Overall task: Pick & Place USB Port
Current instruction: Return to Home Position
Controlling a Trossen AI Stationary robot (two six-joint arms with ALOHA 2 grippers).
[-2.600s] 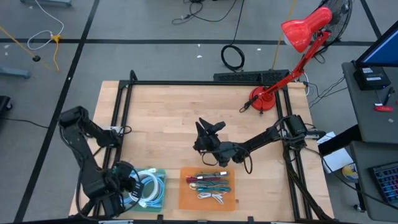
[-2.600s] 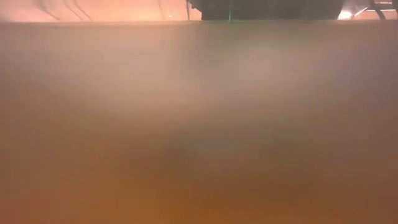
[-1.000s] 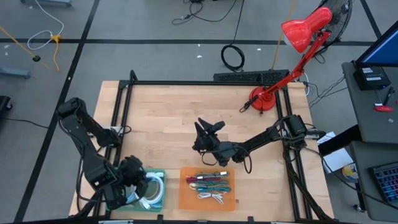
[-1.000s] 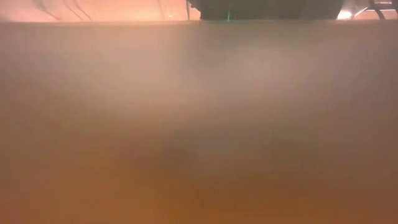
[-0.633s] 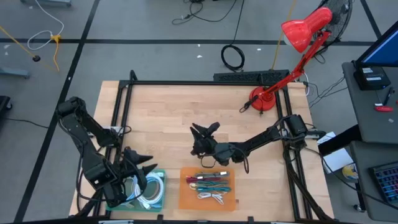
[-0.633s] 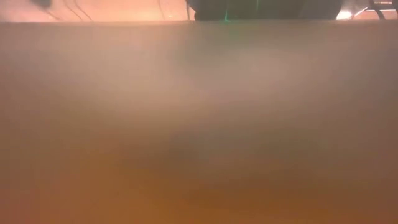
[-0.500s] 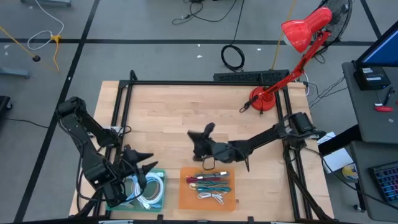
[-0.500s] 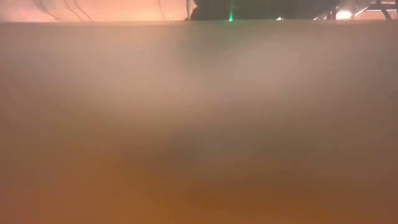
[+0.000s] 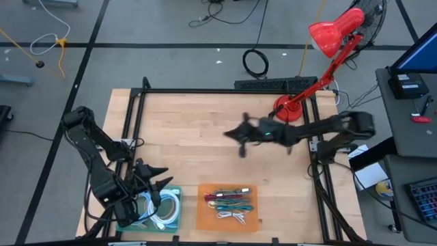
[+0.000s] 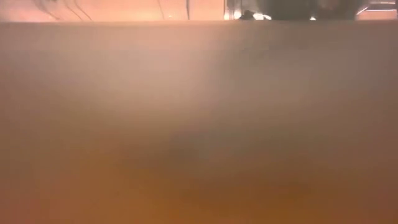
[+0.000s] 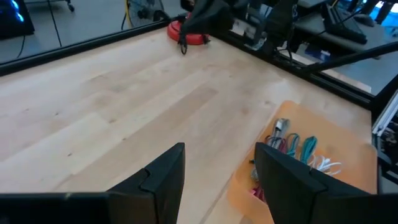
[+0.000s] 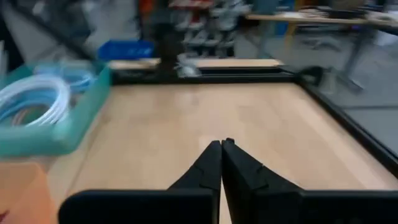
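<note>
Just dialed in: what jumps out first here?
The red desk lamp at the far right corner of the table grabs the eye first. Next, the orange bin of coloured cables at the near edge, beside the green bin holding white coils. The right gripper hangs shut over mid-table; the left gripper is open by the green bin.

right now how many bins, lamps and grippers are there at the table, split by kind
bins: 2, the green bin and the orange bin
lamps: 1, the red lamp
grippers: 2, the left gripper, open, and the right gripper, shut
total: 5
</note>
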